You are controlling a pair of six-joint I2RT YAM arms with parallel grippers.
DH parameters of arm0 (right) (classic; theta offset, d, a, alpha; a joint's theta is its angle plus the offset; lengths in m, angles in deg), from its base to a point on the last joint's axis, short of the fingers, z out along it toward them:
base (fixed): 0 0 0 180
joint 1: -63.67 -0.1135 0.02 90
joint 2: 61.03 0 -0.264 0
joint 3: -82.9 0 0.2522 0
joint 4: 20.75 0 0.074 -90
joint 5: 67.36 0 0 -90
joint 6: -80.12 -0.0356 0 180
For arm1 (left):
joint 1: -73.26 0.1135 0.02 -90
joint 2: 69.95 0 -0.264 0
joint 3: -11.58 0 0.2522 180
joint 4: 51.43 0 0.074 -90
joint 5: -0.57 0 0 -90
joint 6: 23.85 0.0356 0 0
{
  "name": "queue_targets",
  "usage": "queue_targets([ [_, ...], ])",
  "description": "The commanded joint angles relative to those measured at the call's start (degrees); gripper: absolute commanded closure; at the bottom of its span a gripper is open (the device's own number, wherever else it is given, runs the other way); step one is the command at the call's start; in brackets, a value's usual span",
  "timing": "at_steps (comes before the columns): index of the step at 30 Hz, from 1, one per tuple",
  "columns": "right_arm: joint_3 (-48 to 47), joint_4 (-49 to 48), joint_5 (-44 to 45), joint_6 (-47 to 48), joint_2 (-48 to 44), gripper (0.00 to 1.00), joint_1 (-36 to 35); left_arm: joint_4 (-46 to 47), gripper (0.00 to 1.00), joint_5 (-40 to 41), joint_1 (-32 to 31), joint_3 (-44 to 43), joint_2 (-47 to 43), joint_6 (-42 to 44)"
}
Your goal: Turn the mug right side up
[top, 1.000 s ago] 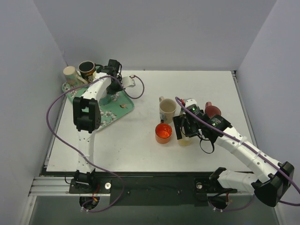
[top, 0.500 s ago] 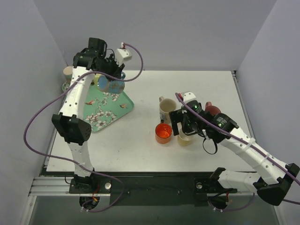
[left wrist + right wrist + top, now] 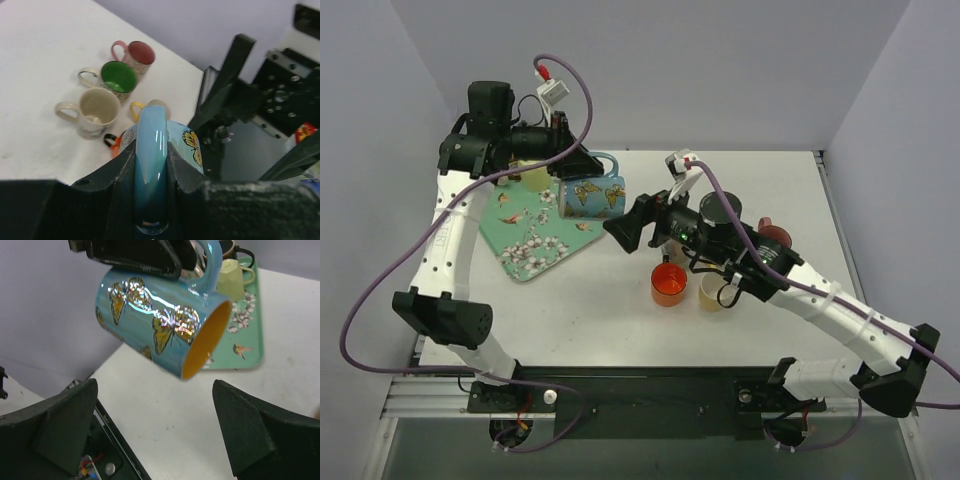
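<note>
Within the left pincer (image 3: 151, 170), clamped narrow on its handle, the blue butterfly mug (image 3: 592, 197) hangs on its side just beneath, raised off the desk (image 3: 770, 190). Near the mug's mouth, apart from it, the right pincer (image 3: 628, 229) gapes wide.

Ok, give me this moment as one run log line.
left gripper: shut on blue butterfly mug handle | mug: airborne, on its side | right gripper: open, facing mug
</note>
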Motion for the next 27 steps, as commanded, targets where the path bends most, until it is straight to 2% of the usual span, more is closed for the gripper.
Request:
queue_targets([
  [1,-2.65,-14.32,-3.59,-5.38,3.62,0.09,0.63,26.20,1.00,-13.89,-0.22,9.36,-7.72,-22.69],
  [2,-3.27,-14.59,-4.28,-5.64,4.84,0.10,0.72,31.11,1.00,-15.64,-0.48,10.35,-8.17,-25.44],
  [4,-4.33,-15.81,-5.95,-6.70,6.34,0.14,0.89,31.95,1.00,-16.45,-0.92,11.23,-8.18,-28.01],
  [6,-4.59,-18.79,-7.80,-7.40,7.48,0.26,0.89,31.69,1.00,-15.32,-1.97,12.37,-8.61,-27.22],
  [7,-5.03,-19.68,-8.42,-8.10,8.36,0.49,0.98,31.77,1.00,-15.22,-2.33,12.99,-8.53,-26.70],
  [8,-5.30,-20.38,-9.03,-8.37,8.72,0.60,0.89,32.03,1.00,-15.13,-2.68,13.25,-8.44,-26.69],
  [9,-6.17,-20.39,-9.30,-8.81,9.51,0.87,1.07,32.12,1.00,-14.96,-2.94,13.87,-8.35,-26.78],
  [10,-6.52,-19.95,-9.39,-8.90,9.60,1.00,1.15,33.26,1.00,-14.87,-3.12,14.39,-8.26,-27.13],
  [12,-6.44,-17.94,-8.34,-8.46,9.34,1.00,1.42,34.23,1.00,-13.99,-2.77,16.41,-8.18,-27.22],
  [13,-6.53,-16.54,-7.20,-7.41,8.47,1.00,1.51,34.41,0.81,-13.03,-2.42,16.86,-8.18,-27.05],
  [14,-7.14,-11.82,-3.89,-6.62,8.02,1.00,1.51,34.41,0.56,-12.33,-1.20,17.90,-8.00,-26.61],
  [15,-7.67,-5.51,-2.03,-4.26,7.06,1.00,1.42,34.32,0.12,-10.23,-0.23,18.26,-7.74,-26.17],
  [16,-8.98,-2.32,2.00,-3.02,6.53,1.00,1.51,33.19,0.12,-8.90,1.52,18.61,-7.47,-23.99],
  [17,-9.77,5.20,5.08,-0.49,5.83,1.00,1.42,31.61,0.12,-5.67,2.32,18.27,-7.04,-21.97],
  [18,-11.26,8.41,8.51,0.76,5.48,1.00,1.33,24.72,0.12,-2.77,3.89,16.00,-6.08,-14.81],
  [19,-12.41,15.83,10.02,3.47,5.04,1.00,1.33,15.95,0.12,3.61,4.26,14.42,-5.46,-10.91],
  [20,-14.59,19.39,13.08,5.58,4.77,1.00,1.24,12.65,0.11,8.29,4.44,11.09,-4.23,-2.96],
  [21,-15.48,26.99,15.98,6.30,4.68,1.00,1.24,8.61,0.11,15.82,4.26,10.02,-3.87,0.86],
  [23,-18.03,37.82,20.90,7.19,4.59,1.00,1.24,7.87,0.11,22.18,4.61,10.79,-4.04,5.64],
  [27,-18.84,57.08,28.30,3.33,4.51,1.00,5.01,9.09,0.10,27.57,5.14,15.89,-5.80,11.35],
])
